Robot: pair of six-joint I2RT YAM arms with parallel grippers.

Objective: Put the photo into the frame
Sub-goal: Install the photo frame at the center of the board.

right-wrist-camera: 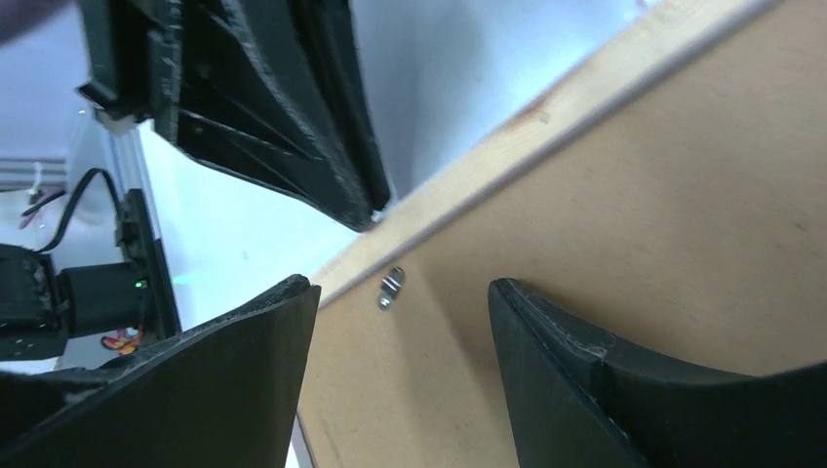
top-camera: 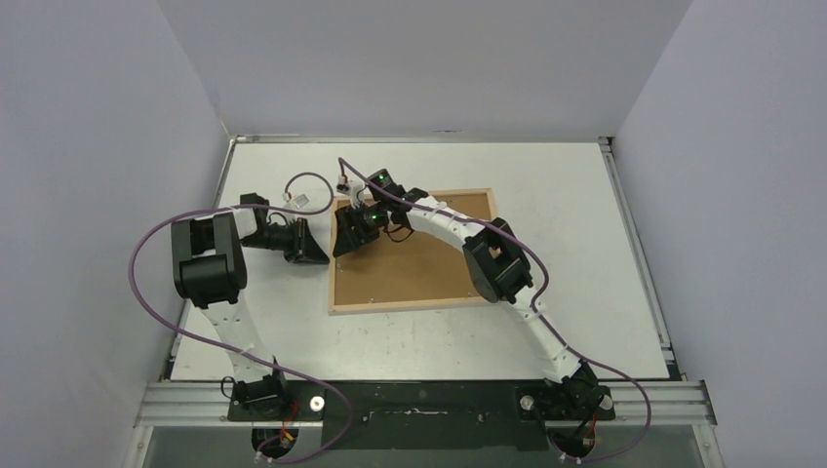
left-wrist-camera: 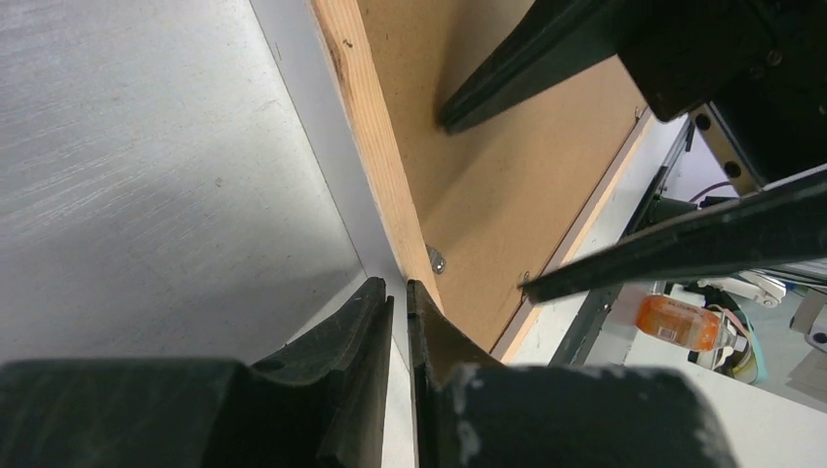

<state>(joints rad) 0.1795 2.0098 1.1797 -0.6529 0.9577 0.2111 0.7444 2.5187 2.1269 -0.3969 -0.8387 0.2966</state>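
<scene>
The left claw is pressing its two black fingers almost together, leaving only a thin pale slit. Its tips are meeting the outer edge of the frame, low in the left wrist view. A grey-white strip is running along that edge into the slit. Whether it is the photo, and whether the claw is pinching it, cannot be told.

The right claw is standing released, its fingers spread wide over the brown fibreboard backing panel. A small metal clip is showing between its tips, just inside the wooden bar.

The frame is lying flat at the middle of the white table with its back facing up. Narrow bars of pale natural wood are enclosing the panel, and the grain and a dark knot are showing on the bar near the left claw.

From above, the left claw is sitting just beside the frame's left bar. The left arm is rising from the bottom left, bending sharply and reaching right. The right claw is hanging over the frame's upper left corner. The right arm is sweeping up and left from the bottom right, crossing over the panel.
</scene>
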